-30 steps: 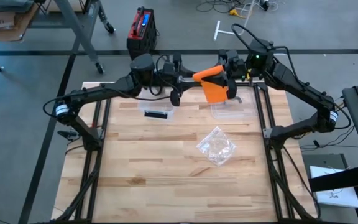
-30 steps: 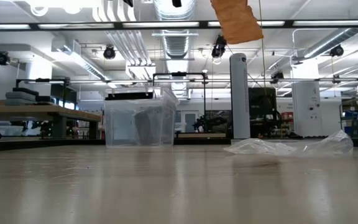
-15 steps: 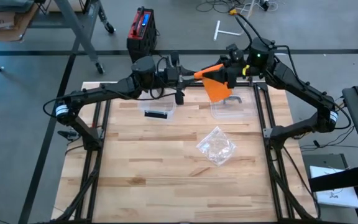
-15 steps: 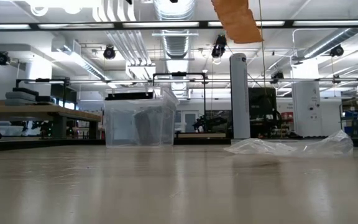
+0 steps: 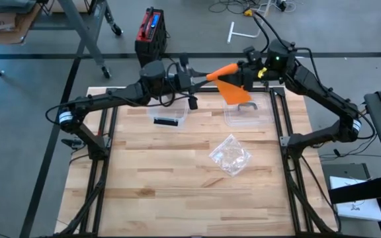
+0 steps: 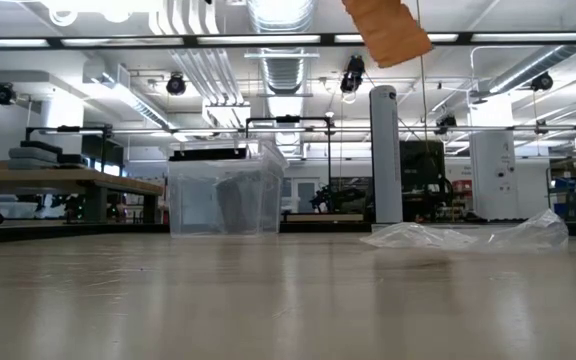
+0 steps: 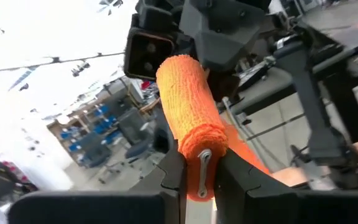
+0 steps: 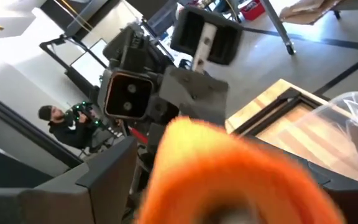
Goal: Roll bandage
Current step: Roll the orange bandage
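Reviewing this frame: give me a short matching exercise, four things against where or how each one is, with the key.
Things:
1. orange bandage roll
2. loose bandage tail
3. crumpled clear plastic bag
4. right hand

States:
A. lying on the wooden table, mid-table
B. clamped at one end by the left hand
C. hanging down from the roll
D. fingers open around the roll's far end

Pairs: 1-B, 2-C, 3-A, 4-D

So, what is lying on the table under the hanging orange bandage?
From above, the bandage's loose end hangs over a flat clear lid on the table. It covers part of the lid, but a curved grey piece on it can be seen.
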